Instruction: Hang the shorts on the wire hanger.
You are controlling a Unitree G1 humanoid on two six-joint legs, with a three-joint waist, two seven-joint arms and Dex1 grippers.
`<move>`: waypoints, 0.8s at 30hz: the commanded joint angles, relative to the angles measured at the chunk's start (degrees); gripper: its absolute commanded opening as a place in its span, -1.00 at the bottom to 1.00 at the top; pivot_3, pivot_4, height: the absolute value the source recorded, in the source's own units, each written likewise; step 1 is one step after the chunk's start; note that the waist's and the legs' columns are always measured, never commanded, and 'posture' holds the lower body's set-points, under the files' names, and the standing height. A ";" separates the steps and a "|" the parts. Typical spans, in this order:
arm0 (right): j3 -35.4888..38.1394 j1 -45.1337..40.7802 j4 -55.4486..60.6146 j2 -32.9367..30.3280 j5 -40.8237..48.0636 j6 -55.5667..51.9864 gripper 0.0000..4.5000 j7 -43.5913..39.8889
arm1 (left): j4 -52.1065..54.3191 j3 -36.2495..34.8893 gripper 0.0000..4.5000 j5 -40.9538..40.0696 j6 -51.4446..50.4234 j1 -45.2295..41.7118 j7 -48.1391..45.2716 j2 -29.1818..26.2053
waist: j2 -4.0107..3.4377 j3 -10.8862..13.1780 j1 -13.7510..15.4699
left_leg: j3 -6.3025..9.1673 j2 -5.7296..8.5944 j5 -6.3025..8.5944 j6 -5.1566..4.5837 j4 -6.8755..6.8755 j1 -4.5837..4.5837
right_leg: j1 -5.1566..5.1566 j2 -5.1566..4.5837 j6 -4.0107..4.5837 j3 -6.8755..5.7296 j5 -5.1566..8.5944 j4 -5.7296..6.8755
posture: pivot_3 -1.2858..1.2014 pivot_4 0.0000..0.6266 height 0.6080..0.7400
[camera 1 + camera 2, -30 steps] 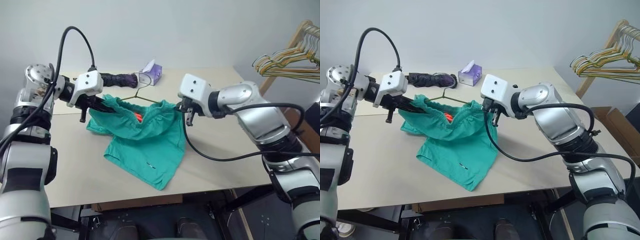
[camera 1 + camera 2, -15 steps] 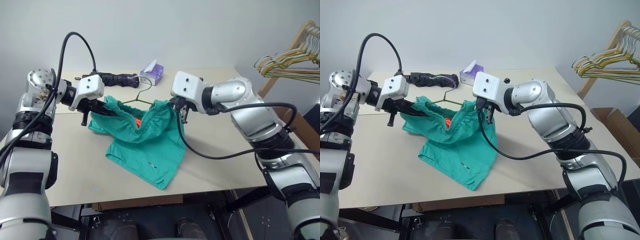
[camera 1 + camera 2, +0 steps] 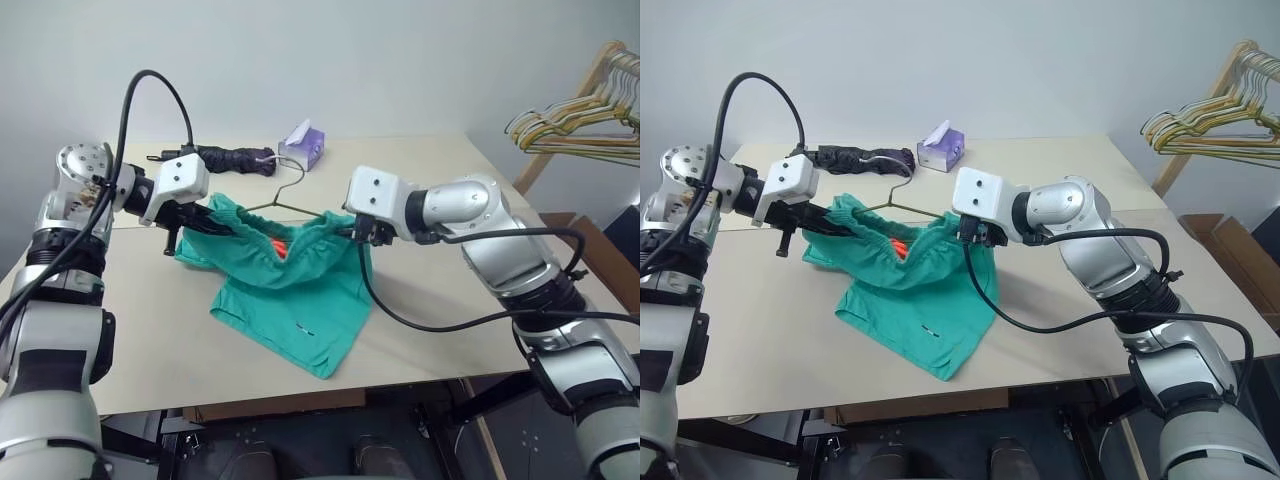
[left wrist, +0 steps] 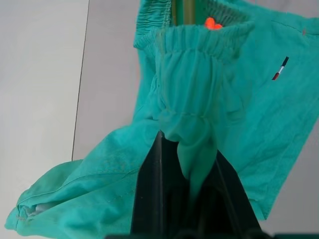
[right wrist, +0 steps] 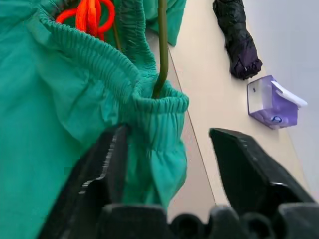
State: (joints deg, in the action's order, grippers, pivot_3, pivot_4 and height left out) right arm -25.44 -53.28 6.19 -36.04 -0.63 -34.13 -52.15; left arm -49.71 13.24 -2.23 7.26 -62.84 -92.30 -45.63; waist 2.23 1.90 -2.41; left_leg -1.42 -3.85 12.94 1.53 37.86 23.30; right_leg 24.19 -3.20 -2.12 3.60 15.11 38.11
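One wire hanger (image 5: 162,45) inside the shorts' (image 3: 290,300) gathered waistband.

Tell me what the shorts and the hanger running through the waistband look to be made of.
The shorts: soft matte teal woven fabric, judging by the drape and the gathered elastic waistband; probably cotton, though that's a guess. The wire hanger: thin, stiff, dull olive rod with a bent hook, apparently coated or painted metal wire.
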 commanded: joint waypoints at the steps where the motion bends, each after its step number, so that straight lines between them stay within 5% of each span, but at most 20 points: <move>1: 3.44 -0.73 0.21 -0.28 0.76 1.13 0.53 -1.18 | 1.38 -0.64 -1.00 -1.25 0.01 -1.59 -0.20 -0.72 | 0.00 0.00 -0.03 | 0.00 0.00 0.00 0.00 0.00 0.00 | 0.00 0.00 0.00 0.00 0.00 0.00 | 0.05 -1.00 1.00; 14: 7.35 -1.92 -7.93 3.09 9.59 -2.98 0.53 -8.88 | 6.10 3.80 -1.00 -8.43 -1.04 0.46 -0.20 -4.03 | 0.00 0.00 -0.07 | 0.00 0.00 0.00 0.00 0.00 -0.02 | -0.02 0.00 0.00 0.01 0.00 0.00 | 0.06 -1.00 1.00; 17: 7.01 -2.15 -9.75 3.66 9.59 -1.78 0.27 -9.81 | 6.85 4.85 -1.00 -9.63 -1.49 0.65 -0.20 -4.74 | 0.00 0.00 -0.02 | 0.00 0.00 0.00 0.00 0.00 -0.02 | -0.03 0.00 0.00 0.01 0.00 0.01 | 0.07 -1.00 1.00; 24: 6.83 -1.85 -10.64 4.14 8.81 0.44 -0.78 -10.95 | 7.20 6.16 -1.00 -10.16 -1.44 0.85 -0.20 -5.67 | 0.00 0.00 0.00 | 0.00 0.00 0.00 0.00 0.00 -0.01 | -0.02 0.00 0.00 0.01 0.00 0.01 | 0.07 -1.00 1.00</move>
State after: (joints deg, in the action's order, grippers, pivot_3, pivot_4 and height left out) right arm -20.17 -53.41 -5.07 -31.92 8.04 -34.96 -63.20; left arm -44.02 19.61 -11.04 5.75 -61.08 -92.29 -50.45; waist 2.23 1.90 -2.41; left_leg -1.41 -3.85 12.94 1.53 37.86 23.29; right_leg 24.18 -3.19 -2.12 3.60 15.11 38.12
